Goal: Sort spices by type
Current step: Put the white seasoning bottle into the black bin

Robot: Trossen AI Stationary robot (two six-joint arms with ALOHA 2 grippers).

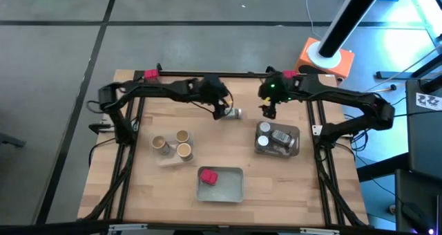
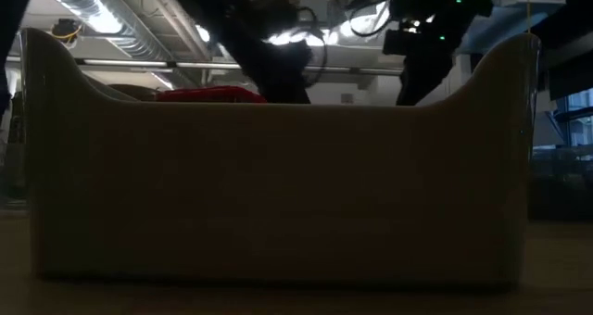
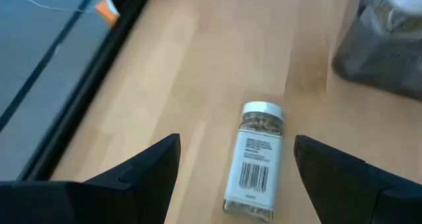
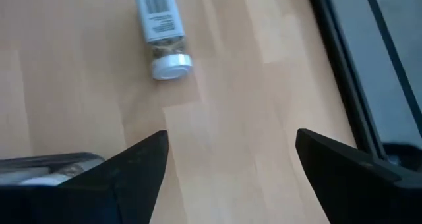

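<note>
Spice jar on the table: a clear jar with a white lid (image 1: 235, 113) lies on its side on bare wood near the table's far edge, between the two grippers; its barcode label faces up (image 3: 253, 159).
Left gripper: the left gripper (image 1: 219, 113) hangs just left of the lying jar, its fingers (image 3: 142, 174) spread apart with the jar between them in the left wrist view, holding nothing.
Right gripper: the right gripper (image 1: 268, 111) sits just right of the jar, fingers (image 4: 135, 168) spread apart and empty, over bare wood.
Cork cylinders: three tan cylinders (image 1: 172, 144) stand together in the left tray (image 1: 168, 160).
Jars sorted: clear jars with white lids (image 1: 273, 138) fill the right tray (image 1: 295, 133), just near of the right gripper.
Red packet: a red-pink packet (image 1: 208, 175) lies in the left part of the near middle tray (image 1: 232, 184), whose right part is bare.
Open room: bare wood runs between the trays and along the near edge; the lying jar is close to the far frame rail (image 1: 207, 74).
</note>
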